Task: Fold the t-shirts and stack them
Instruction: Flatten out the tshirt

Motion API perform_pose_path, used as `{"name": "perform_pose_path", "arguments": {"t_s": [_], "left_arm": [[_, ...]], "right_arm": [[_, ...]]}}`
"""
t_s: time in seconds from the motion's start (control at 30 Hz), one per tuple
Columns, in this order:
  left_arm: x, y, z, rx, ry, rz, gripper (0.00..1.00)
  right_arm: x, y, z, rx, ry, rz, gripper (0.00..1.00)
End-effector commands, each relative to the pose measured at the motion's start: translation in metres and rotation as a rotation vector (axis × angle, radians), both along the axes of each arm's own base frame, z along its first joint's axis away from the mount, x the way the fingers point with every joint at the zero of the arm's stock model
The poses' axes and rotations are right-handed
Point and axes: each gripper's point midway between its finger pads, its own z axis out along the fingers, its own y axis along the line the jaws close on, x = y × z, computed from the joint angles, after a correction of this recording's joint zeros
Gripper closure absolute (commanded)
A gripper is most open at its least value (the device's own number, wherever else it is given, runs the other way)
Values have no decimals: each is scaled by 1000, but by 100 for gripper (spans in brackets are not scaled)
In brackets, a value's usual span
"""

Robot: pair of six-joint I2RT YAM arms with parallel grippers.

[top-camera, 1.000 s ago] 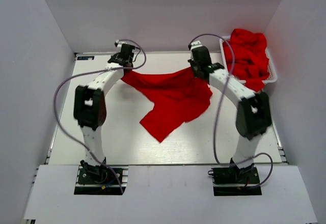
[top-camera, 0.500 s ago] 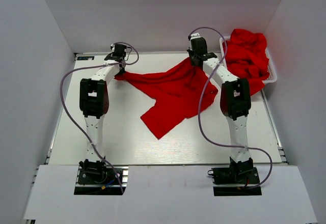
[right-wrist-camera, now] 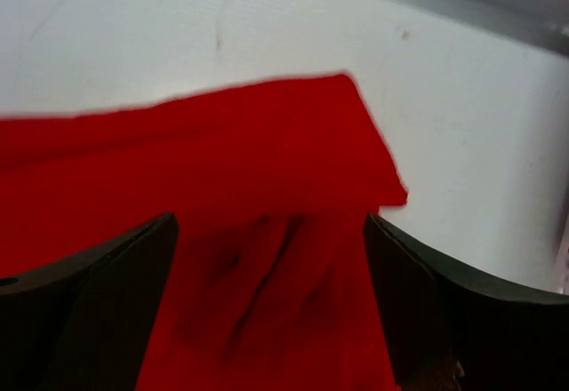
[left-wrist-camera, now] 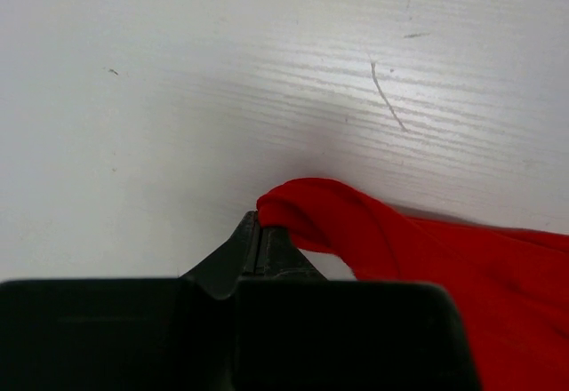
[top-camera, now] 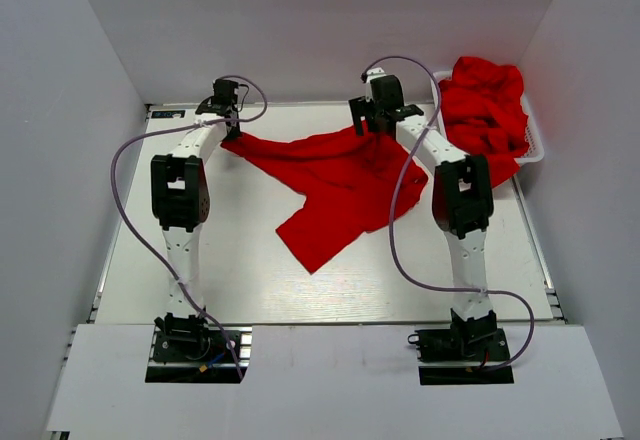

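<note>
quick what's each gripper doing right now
left gripper: closed, pinching a corner of the red t-shirt
right gripper: open, over the t-shirt's far edge, gripping nothing

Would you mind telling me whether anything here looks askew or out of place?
The t-shirt on the table lies skewed and rumpled, one corner pinched in the left fingers, a flap trailing toward the near edge. More shirts spill over the basket rim.

table: white, scratched | basket: white, far right, apparently mesh
</note>
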Motion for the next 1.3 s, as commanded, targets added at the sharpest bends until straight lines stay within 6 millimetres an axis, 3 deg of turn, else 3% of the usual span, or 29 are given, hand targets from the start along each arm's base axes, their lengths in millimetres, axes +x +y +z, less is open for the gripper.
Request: {"name": "perform_pose_path", "arguments": {"t_s": [0.0,0.17,0.2,0.23,0.3,0.33,0.37,0.4,0.43,0.5,0.53,0.63,0.83,1.0,1.23,1.27], "left_arm": [[14,5,23,-33,-54,-8,100],[13,4,16,-65,-45,-15,100],[13,7,22,-74,-55,-14,100],[13,6,22,-81,-54,-20,100],[13,4,22,-88,-53,-26,100],[13,4,22,-88,-53,-26,100],[13,3,22,-89,-51,-39,100],[11,3,20,-88,-42,-39,100],[11,3,20,-88,-42,-39,100],[6,2,17,-95,-27,-44,100],[3,2,17,-94,-23,-44,100],[0,0,17,-105,-22,-53,100],[-10,-1,13,-111,-6,-58,100],[-15,-1,6,-110,14,-57,100],[-25,2,0,-102,39,-50,100],[-23,2,7,-103,18,-51,100]], "right_arm": [[-39,16,57,63,-4,58,10],[-125,45,39,69,148,229,10],[-146,68,41,59,158,291,10],[-162,70,35,32,196,313,10],[-199,97,25,-4,248,417,10],[-212,95,22,-19,276,427,10],[-233,109,20,-2,304,479,10],[-253,107,6,-5,351,499,10],[-267,121,15,14,322,548,10],[-290,130,14,52,327,610,10],[-310,138,5,43,339,651,10],[-340,148,-3,15,347,712,10],[-378,167,-29,-38,368,732,10],[-389,177,-43,-69,344,699,10],[-393,161,-73,-177,366,590,10],[-395,158,-76,-176,363,581,10]]}}
